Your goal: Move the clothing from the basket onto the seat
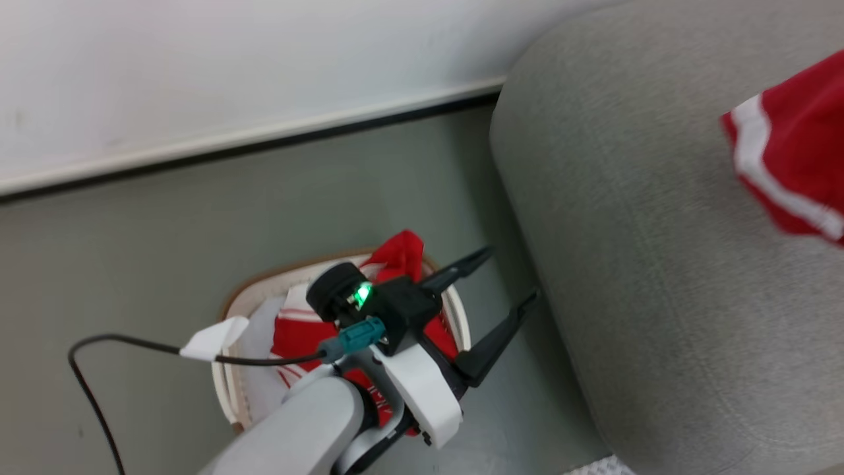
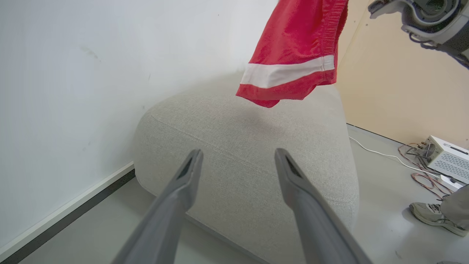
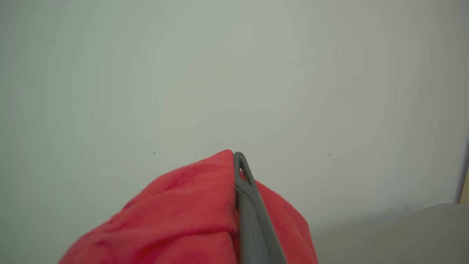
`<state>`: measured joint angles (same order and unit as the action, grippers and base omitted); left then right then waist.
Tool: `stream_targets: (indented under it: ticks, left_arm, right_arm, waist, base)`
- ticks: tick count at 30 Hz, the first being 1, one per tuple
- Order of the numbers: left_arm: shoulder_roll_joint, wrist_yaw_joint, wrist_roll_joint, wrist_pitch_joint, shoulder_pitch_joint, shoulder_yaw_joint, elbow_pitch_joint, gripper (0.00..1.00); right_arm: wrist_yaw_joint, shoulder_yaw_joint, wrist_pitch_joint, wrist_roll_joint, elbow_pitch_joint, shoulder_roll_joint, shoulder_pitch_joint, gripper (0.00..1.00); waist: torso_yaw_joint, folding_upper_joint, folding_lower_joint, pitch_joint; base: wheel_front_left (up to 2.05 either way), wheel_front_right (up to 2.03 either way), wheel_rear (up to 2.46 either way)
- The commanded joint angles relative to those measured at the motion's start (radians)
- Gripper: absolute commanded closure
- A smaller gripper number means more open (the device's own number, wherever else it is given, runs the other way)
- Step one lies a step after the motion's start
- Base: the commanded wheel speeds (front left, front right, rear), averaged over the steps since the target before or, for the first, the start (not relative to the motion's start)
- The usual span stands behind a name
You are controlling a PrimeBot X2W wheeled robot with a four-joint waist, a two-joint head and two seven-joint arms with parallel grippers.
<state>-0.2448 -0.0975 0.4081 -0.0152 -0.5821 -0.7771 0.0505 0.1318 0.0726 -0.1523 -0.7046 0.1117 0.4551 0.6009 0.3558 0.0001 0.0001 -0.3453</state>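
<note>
"Red shorts (image 2: 293, 55) hang over the sofa (image 2: 238, 190), upper right, clamped in the right gripper's (image 3: 238, 165) fingers."

"Left gripper (image 1: 510, 274) hovers at the basket (image 1: 231, 310), fingers apart, more red clothing (image 1: 297, 336) inside. Dropped near that rounded edge, the shorts could slide to the floor (image 1: 165, 231)."

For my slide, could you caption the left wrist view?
Open left gripper faces the sofa; red shorts hang above it.

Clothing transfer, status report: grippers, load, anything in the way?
Left gripper open, empty, above basket. Right gripper shut on red shorts, hanging over sofa. More clothing in basket. Nothing between shorts and sofa.
</note>
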Motion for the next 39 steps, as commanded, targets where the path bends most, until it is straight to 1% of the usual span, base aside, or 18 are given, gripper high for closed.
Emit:
stream_targets:
  ticks: [1, 2, 3, 7, 10, 14, 18, 21, 23, 24, 25, 26, 31, 34, 39]
  left_arm:
    - [-0.02, -0.001, -0.008, 0.01, -0.025, 0.011, -0.014, 0.0]
    - [-0.025, -0.001, -0.012, 0.015, -0.033, 0.014, -0.02, 0.0]
    - [-0.025, -0.001, -0.012, 0.015, -0.033, 0.014, -0.02, 0.0]
    - [-0.041, 0.001, -0.015, 0.024, -0.06, 0.024, -0.043, 0.0]
    - [-0.048, 0.006, -0.016, 0.025, -0.075, 0.035, -0.051, 0.0]
    - [-0.052, 0.01, -0.014, 0.014, -0.083, 0.044, -0.051, 0.0]
    - [-0.068, 0.015, -0.005, 0.006, -0.069, 0.052, -0.042, 0.0]
    - [-0.084, 0.021, 0.0, -0.003, -0.058, 0.063, -0.038, 0.0]
    - [-0.089, 0.025, 0.007, -0.012, -0.048, 0.071, -0.036, 0.0]
    - [-0.091, 0.028, 0.012, -0.016, -0.043, 0.074, -0.033, 0.0]
    - [-0.091, 0.031, 0.017, -0.021, -0.04, 0.076, -0.031, 0.0]
    - [-0.088, 0.034, 0.02, -0.025, -0.036, 0.077, -0.029, 0.0]
    - [-0.07, 0.044, 0.032, -0.048, -0.013, 0.076, -0.006, 0.0]
    - [-0.066, 0.049, 0.047, -0.059, 0.008, 0.078, 0.012, 0.0]
    - [-0.061, 0.061, 0.078, -0.088, 0.058, 0.084, 0.044, 0.0]
  right_arm:
    - [-0.002, 0.01, 0.001, -0.017, 0.038, 0.03, 0.06, 1.0]
    - [-0.002, 0.02, -0.002, -0.023, 0.065, 0.048, 0.09, 1.0]
    - [-0.002, 0.02, -0.002, -0.023, 0.065, 0.048, 0.09, 1.0]
    - [-0.002, 0.05, -0.014, -0.031, 0.192, 0.11, 0.198, 1.0]
    - [-0.002, 0.059, -0.021, -0.009, 0.3, 0.132, 0.257, 1.0]
    - [-0.002, 0.021, 0.02, 0.032, 0.472, 0.144, 0.3, 1.0]
    - [-0.002, -0.055, 0.114, 0.078, 0.635, 0.149, 0.314, 1.0]
    - [-0.002, -0.11, 0.173, 0.098, 0.718, 0.156, 0.319, 0.99]
    - [-0.002, -0.157, 0.213, 0.098, 0.738, 0.161, 0.315, 0.65]
    - [-0.002, -0.18, 0.233, 0.09, 0.745, 0.164, 0.309, 0.53]
    - [-0.002, -0.199, 0.251, 0.081, 0.75, 0.164, 0.3, 0.07]
    - [-0.002, -0.22, 0.269, 0.074, 0.753, 0.168, 0.296, 0.0]
    - [-0.002, -0.321, 0.327, 0.044, 0.735, 0.184, 0.265, 0.0]
    - [-0.002, -0.395, 0.381, 0.027, 0.704, 0.212, 0.243, 0.0]
    - [-0.002, -0.499, 0.498, -0.036, 0.642, 0.259, 0.185, 0.0]
  waist:
    - [-0.067, -0.0001, -0.0001, -0.13]
    - [-0.076, -0.0001, -0.0001, -0.154]
    - [-0.076, -0.0001, -0.0001, -0.154]
    - [-0.108, -0.0001, -0.0001, -0.233]
    - [-0.126, -0.0001, -0.0001, -0.275]
    - [-0.143, -0.0001, -0.0001, -0.306]
    - [-0.151, -0.0001, -0.0001, -0.311]
    - [-0.162, -0.0001, -0.0001, -0.304]
    - [-0.165, -0.0001, -0.0001, -0.292]
    - [-0.166, -0.0001, -0.0001, -0.285]
    - [-0.165, -0.0001, -0.0001, -0.277]
    - [-0.164, -0.0001, -0.0001, -0.266]
    - [-0.151, -0.0001, -0.0001, -0.198]
    - [-0.139, -0.0001, -0.0001, -0.145]
    - [-0.119, -0.0001, -0.0001, -0.039]
  base:
    - [0.0, 0.0, 0.0]
    - [0.0, 0.0, 0.0]
    - [0.0, 0.0, 0.0]
    - [0.0, 0.0, 0.0]
    - [0.0, 0.0, 0.0]
    - [0.0, 0.0, 0.0]
    - [0.0, 0.0, 0.0]
    - [0.0, 0.0, 0.0]
    - [0.0, 0.0, 0.0]
    - [0.0, 0.0, 0.0]
    - [0.0, 0.0, 0.0]
    - [0.0, 0.0, 0.0]
    - [0.0, 0.0, 0.0]
    - [0.0, 0.0, 0.0]
    - [0.0, 0.0, 0.0]
